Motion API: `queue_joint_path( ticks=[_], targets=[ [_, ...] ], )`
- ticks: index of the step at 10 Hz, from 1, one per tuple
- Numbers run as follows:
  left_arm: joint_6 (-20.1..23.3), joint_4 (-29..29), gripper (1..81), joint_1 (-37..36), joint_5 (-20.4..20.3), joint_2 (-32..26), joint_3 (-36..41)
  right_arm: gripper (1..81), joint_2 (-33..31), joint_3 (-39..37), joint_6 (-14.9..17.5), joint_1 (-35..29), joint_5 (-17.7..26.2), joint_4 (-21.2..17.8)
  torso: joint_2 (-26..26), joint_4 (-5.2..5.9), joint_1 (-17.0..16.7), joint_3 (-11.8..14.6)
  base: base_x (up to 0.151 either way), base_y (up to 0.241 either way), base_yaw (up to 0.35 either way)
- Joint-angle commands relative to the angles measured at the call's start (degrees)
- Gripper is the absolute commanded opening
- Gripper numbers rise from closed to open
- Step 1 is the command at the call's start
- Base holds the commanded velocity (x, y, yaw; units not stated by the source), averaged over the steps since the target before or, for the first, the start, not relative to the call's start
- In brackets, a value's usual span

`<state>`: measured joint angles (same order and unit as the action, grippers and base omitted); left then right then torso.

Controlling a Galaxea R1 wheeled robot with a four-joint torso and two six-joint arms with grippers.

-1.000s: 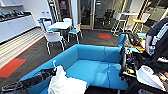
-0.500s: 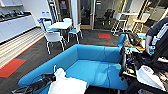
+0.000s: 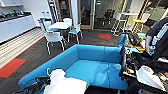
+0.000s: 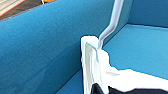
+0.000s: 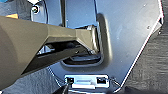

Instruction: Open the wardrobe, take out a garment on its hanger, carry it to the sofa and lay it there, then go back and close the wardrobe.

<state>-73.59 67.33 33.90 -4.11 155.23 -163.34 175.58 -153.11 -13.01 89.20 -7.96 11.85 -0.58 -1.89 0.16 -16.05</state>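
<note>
Seen low over the near end of the bright blue sofa (image 3: 95,62): white T-shirt (image 3: 65,83), bunched at the collar, on a thin white hanger (image 4: 110,27), hook (image 3: 48,72) raised above the backrest.

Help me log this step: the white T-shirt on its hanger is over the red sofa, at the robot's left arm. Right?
Wrong in one respect: the sofa is bright blue, not red, as the head view shows. The white T-shirt on its hanger is over it, at the robot's left arm.
</note>
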Motion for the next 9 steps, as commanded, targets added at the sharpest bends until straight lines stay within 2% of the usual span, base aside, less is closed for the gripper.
queue_joint_path(
  ticks=[1, 3, 6, 7, 8, 9],
  targets=[
    [-0.3, -2.6, 1.0, -6.2, 2.6, -3.7, -2.2, 81.1, 0.8, 0.5, 0.4, 0.1, 3.4, 0.4, 0.0, 0.00, 0.0, 0.0, 0.000, 0.000, 0.000],
    [-0.3, -5.5, 1.0, -4.5, 1.2, -5.2, -5.0, 81.1, 0.8, 0.5, 0.4, 0.1, 3.4, 0.4, 0.0, 0.00, 0.0, 0.0, 0.000, 0.000, 0.000],
    [-0.2, -5.5, 1.0, -2.5, -1.0, -5.7, -6.7, 81.1, 0.8, 0.5, 0.4, 0.2, 3.0, 0.4, 0.0, 0.00, 0.0, 0.0, 0.000, 0.000, 0.000],
    [-0.1, -5.5, 1.0, -1.7, -2.9, -5.7, -6.8, 81.1, 0.8, 0.5, 0.4, 0.2, 3.0, 0.4, 0.0, 0.00, 0.0, 0.0, 0.000, 0.000, 0.000],
    [0.0, -5.5, 81.1, -1.0, -3.5, -5.3, -6.8, 81.1, 0.8, 0.5, 0.4, 0.2, 3.0, 0.4, 0.0, 0.00, 0.0, 0.0, 0.000, 0.000, 0.000],
    [0.0, -5.5, 81.1, -0.3, -3.6, -4.8, -6.8, 81.1, 0.8, 0.5, 0.4, 0.2, 3.0, 0.4, 0.0, 0.00, 0.0, 0.0, 0.000, 0.000, 0.000]
  ],
)
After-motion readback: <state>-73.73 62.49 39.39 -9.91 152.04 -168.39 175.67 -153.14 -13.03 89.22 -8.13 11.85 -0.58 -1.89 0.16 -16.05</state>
